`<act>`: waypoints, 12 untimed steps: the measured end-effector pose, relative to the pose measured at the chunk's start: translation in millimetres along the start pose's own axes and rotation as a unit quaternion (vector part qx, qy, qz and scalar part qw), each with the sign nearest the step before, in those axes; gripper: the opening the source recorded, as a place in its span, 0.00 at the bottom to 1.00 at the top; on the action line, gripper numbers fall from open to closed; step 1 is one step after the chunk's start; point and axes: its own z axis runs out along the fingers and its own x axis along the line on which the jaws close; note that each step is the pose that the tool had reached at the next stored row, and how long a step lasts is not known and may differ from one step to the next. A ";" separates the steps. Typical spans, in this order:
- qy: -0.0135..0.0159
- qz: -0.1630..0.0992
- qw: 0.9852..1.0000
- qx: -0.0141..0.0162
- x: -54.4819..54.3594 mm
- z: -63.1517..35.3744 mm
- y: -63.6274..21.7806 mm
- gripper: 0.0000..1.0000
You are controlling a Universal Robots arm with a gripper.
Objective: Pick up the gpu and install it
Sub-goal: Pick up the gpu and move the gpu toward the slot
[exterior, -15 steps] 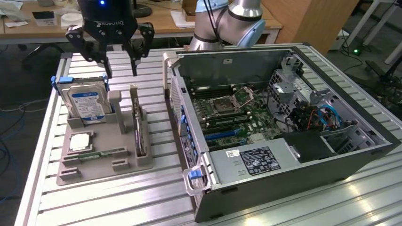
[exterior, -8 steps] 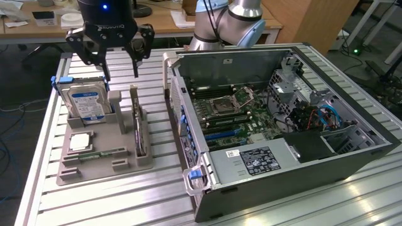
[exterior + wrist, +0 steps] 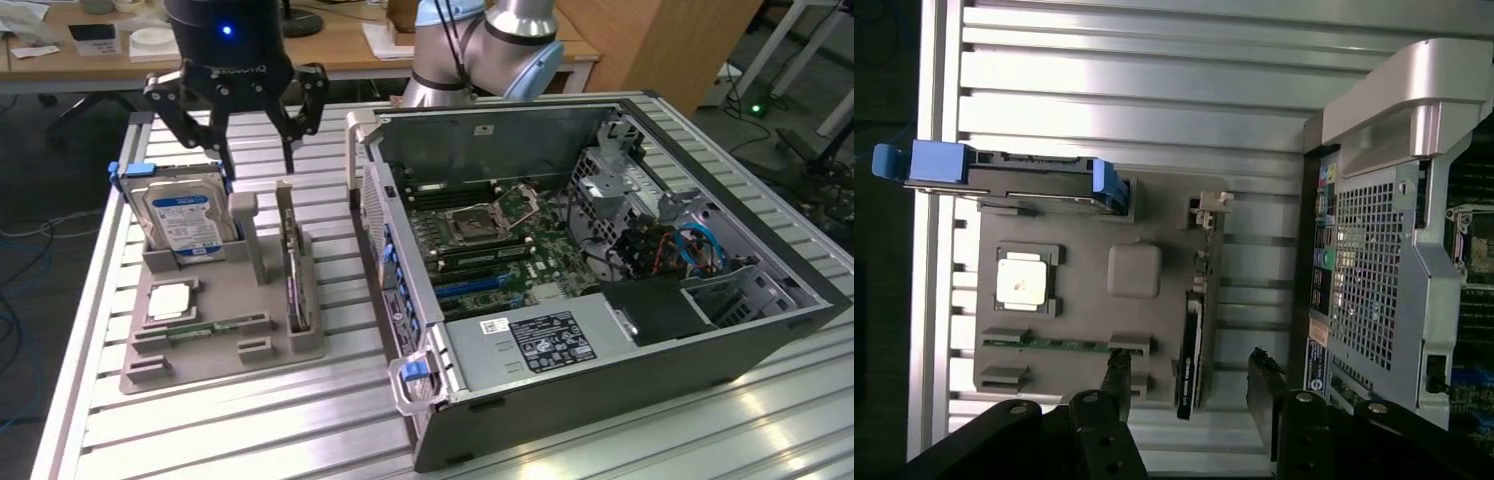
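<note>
gpu (image 3: 295,290) upright in grey holder (image 3: 200,362) | tool (image 3: 254,158) above, spread wide | slatted metal table (image 3: 240,432) | desk (image 3: 334,48) behind

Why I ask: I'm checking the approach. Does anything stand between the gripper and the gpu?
Nothing visible does. The open gripper hangs above the gpu, standing on edge in the tray; the hard drive stands aside.
</note>
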 end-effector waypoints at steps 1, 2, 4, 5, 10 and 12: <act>0.000 0.000 1.000 0.000 -0.1 1.3 -0.1 0.59; 0.000 0.000 1.000 0.000 -0.2 2.3 -0.2 0.59; 0.001 0.000 1.000 0.000 -0.6 4.6 -0.8 0.59; 0.001 0.000 1.000 0.000 -0.8 6.1 -1.2 0.59; 0.001 0.000 1.000 0.000 -1.0 15.1 -3.2 0.59; 0.001 0.000 1.000 0.000 -1.1 18.7 -3.6 0.59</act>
